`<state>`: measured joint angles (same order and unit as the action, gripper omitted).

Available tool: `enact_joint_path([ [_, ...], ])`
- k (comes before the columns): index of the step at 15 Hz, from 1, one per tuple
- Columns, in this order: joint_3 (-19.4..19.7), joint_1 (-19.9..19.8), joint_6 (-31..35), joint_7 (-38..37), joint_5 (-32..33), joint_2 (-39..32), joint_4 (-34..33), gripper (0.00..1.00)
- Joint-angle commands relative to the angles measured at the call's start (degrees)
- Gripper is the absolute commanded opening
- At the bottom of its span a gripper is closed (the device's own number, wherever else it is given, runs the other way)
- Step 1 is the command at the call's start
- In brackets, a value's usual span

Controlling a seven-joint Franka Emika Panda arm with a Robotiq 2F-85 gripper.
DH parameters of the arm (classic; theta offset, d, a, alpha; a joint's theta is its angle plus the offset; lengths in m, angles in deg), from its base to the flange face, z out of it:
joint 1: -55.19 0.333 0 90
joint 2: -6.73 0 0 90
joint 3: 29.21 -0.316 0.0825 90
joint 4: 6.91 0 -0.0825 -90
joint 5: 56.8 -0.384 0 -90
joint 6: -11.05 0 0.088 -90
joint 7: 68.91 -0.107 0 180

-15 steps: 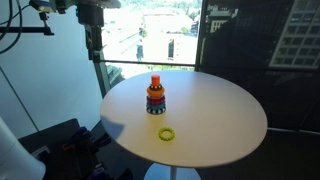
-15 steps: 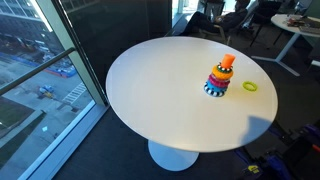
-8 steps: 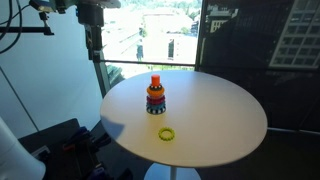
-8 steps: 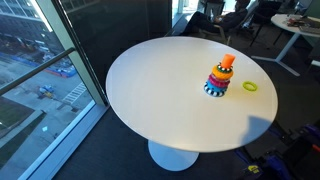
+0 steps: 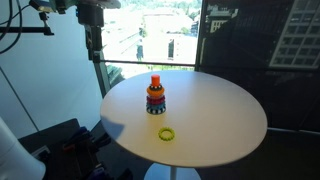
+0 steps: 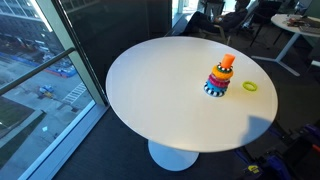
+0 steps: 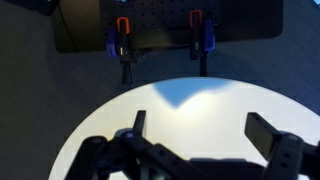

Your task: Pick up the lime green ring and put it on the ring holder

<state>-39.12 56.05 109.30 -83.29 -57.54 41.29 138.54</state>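
Observation:
The lime green ring (image 5: 166, 134) lies flat on the round white table (image 5: 225, 112), a little in front of the ring holder (image 5: 155, 96), and apart from it. The holder is a stack of multicoloured rings with an orange-red top. Both also show in an exterior view, ring (image 6: 249, 87) and holder (image 6: 219, 78). My gripper (image 5: 93, 48) hangs high above the table's far left edge, well away from both. In the wrist view my gripper (image 7: 200, 130) is open and empty over bare table (image 7: 190, 120); ring and holder are out of that view.
Large windows (image 5: 150, 40) stand behind the table. Black equipment (image 5: 60, 145) sits low beside the table. Chairs and desks (image 6: 250, 20) stand beyond the table. A dark board with clamps (image 7: 160, 40) lies past the table edge in the wrist view.

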Motion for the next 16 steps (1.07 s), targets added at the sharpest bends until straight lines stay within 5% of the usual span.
enact_joint_path([
  [1, 1.14, 0.34, 0.0, 0.26, 0.58, -1.5, -1.92, 1.0],
  [16, 7.65, -2.3, 15.0, 4.46, 2.13, -11.11, -2.42, 1.0],
])
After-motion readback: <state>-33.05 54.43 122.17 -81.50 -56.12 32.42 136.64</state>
